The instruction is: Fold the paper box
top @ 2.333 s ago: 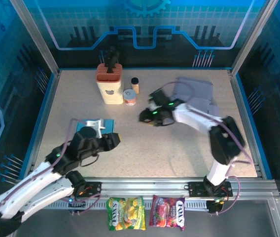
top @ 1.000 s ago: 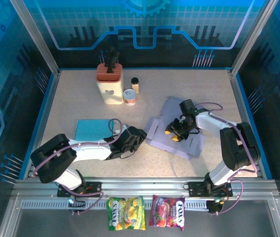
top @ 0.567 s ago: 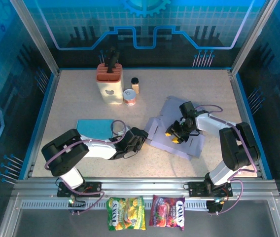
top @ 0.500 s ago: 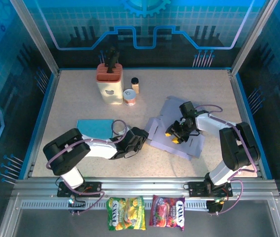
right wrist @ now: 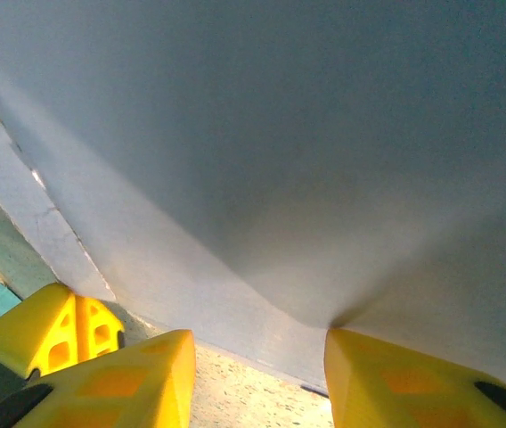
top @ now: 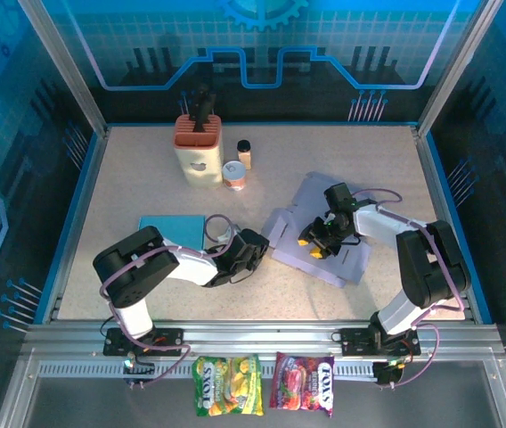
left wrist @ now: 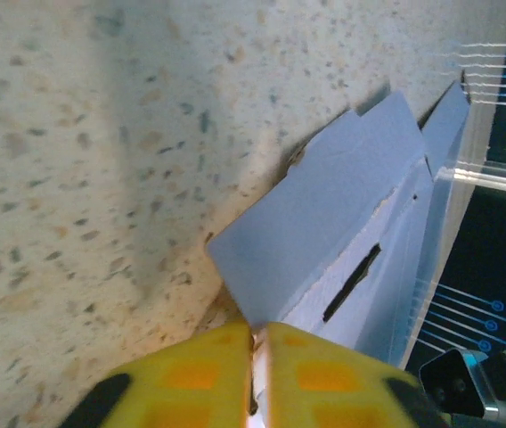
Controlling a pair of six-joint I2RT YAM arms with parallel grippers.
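Blue-panelled enclosure walls all round, with a pale speckled surface (top: 146, 178) taking up most of the top view. Both arms reach in from the bottom edge and meet a bit right of centre. Next biggest is the paper box (top: 346, 263), a lavender cutout lying right of centre. Its long axis runs roughly upper left to lower right in the frame, and part of it already looks folded up. Knife block (top: 199, 152) stands upper left of centre, teal pad (top: 171, 229) lies left of centre, and two candy bags (top: 228, 385) sit at the bottom edge.

Now the bit that matters. Left end effector (top: 251, 252) is at the box's left edge. In the left wrist view its yellow fingers (left wrist: 208, 366) are pinched tight with a flap corner vanishing into the seam, so I'd say it has that flap. The rest of the box lies off to its right in the top view.

Right end effector (top: 315, 245) sits over the middle of the sheet, jaws about half apart. Its fingertips (right wrist: 378, 374) are up against the panel with bare surface showing between them, so it's pressing rather than gripping, I reckon. My guess is left folds the flap over rightward while right pins the sheet.

Smallest stuff: a can (top: 233, 175) and little bottle (top: 244, 153) just beside the block.
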